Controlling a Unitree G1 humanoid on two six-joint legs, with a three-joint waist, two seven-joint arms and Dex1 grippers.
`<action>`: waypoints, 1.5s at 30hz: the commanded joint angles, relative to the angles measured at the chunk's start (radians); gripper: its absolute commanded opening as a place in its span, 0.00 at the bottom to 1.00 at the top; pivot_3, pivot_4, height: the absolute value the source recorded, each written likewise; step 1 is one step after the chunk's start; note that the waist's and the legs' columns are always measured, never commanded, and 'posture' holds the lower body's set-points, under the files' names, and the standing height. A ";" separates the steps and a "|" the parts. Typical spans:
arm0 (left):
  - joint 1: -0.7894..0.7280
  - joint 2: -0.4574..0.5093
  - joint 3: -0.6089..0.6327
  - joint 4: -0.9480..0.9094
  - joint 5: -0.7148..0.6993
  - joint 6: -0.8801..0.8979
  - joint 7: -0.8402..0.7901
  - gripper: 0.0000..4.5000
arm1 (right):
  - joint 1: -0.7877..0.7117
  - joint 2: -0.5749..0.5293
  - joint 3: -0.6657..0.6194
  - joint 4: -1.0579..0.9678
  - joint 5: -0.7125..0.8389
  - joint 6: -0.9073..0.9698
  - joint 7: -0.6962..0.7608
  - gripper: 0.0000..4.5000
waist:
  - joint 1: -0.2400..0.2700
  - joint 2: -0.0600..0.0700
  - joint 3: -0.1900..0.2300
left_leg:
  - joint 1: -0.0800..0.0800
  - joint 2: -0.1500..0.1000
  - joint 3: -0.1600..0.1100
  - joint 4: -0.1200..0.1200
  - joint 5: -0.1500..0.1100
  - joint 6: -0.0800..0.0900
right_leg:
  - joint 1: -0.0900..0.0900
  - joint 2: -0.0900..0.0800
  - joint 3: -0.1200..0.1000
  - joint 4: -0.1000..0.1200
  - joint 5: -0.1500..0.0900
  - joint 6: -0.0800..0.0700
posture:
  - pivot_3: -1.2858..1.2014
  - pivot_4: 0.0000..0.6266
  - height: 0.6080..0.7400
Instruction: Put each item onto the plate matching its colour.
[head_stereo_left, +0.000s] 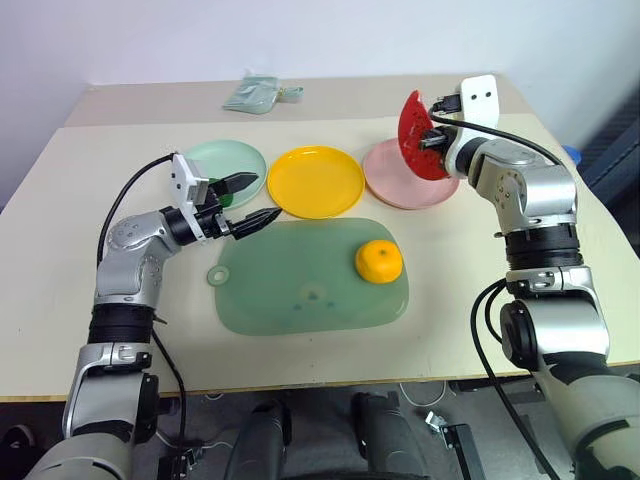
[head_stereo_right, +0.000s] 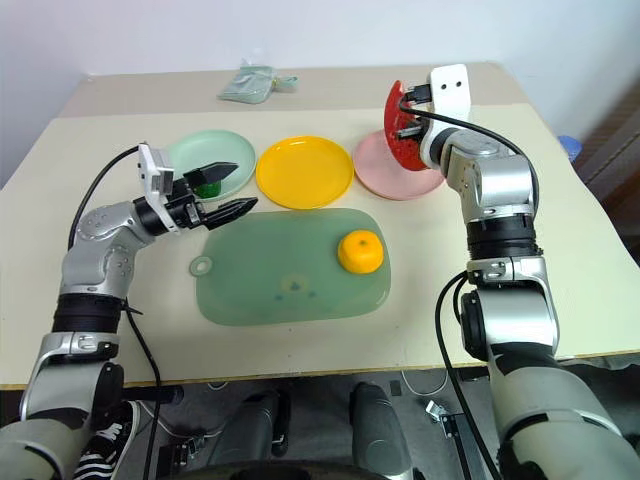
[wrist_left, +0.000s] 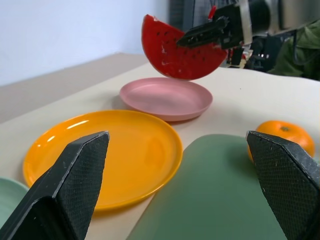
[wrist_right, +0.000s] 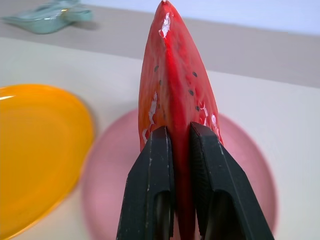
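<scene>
the right gripper (wrist_right: 180, 150) is clamped on the red watermelon wedge toy (head_stereo_left: 418, 135), held above the round pink plastic plate (head_stereo_left: 390, 180). the left gripper (head_stereo_left: 253, 200) is wide apart. the dark green lump (head_stereo_right: 208, 188) seems to sit in the mint green plate (head_stereo_left: 235, 158). the yellow plate (head_stereo_left: 315, 182) holds nothing. the orange mandarin (head_stereo_left: 379, 261) sits on the pale green mat (head_stereo_left: 300, 285).

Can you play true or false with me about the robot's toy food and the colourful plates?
1. The right gripper is shut on the red watermelon wedge. True.
2. The wedge already lies flat on the pink plate. False: it is held above it.
3. The orange mandarin sits on the yellow plate. False: it is on the pale green cutting mat.
4. The left gripper has open, empty jaws. True.
5. A dark green lump is on the mint green plate. True.
</scene>
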 joint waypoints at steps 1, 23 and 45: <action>0.009 -0.016 0.020 -0.055 -0.021 -0.009 0.039 1.00 | -0.046 0.016 -0.016 0.035 -0.019 -0.070 0.013 0.04 | 0.000 0.000 0.000 | 0.000 0.000 0.000 0.000 0.000 0.000 | 0.000 0.000 0.000 0.000 0.000 0.000 | 0.52 0.24 1.00; 0.113 0.072 0.047 -0.202 -0.139 0.046 -0.090 1.00 | 0.146 -0.018 -0.045 -0.499 0.260 0.110 0.396 0.99 | 0.001 0.001 0.001 | 0.000 0.001 -0.001 -0.001 0.000 0.000 | 0.000 0.001 0.000 0.001 0.000 0.000 | 0.52 0.24 1.00; 0.212 0.163 0.008 -0.236 -0.125 0.028 -0.237 1.00 | 0.520 -0.238 0.251 -0.701 0.100 0.040 0.582 0.99 | 0.011 0.000 0.000 | 0.001 0.000 -0.001 0.002 0.000 0.000 | 0.003 0.000 -0.001 -0.003 0.000 0.000 | 0.52 0.24 1.00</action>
